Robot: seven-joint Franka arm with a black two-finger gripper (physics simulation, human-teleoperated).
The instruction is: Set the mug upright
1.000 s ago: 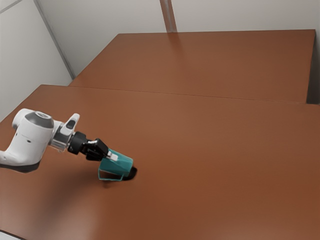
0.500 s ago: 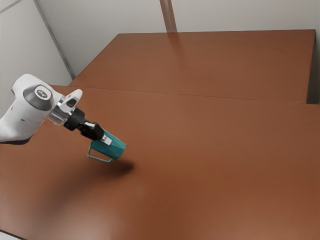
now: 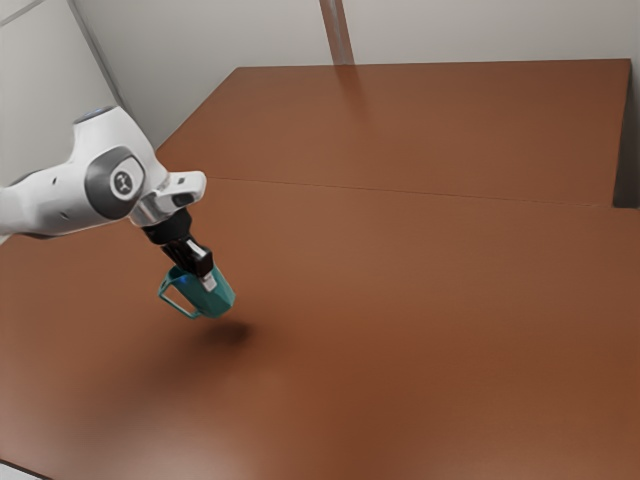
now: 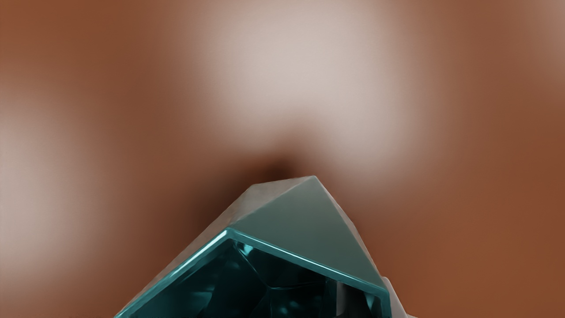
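Insp.: gripper (image 3: 208,281) clamped on wall of teal mug (image 3: 220,298), one finger in, one out. Mug held off table (image 3: 420,340), exterior view's left, near side of seam (image 3: 400,190). Tilted, not upright; base low, toward right; handle (image 3: 177,302) toward left. Shadow (image 3: 234,333) below.

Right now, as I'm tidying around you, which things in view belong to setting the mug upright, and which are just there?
For the job:
- mug, tilted above the table
- gripper, shut on it
- near table, beneath them

Just there:
- farther brown surface
- pale wall
- brown strip against it
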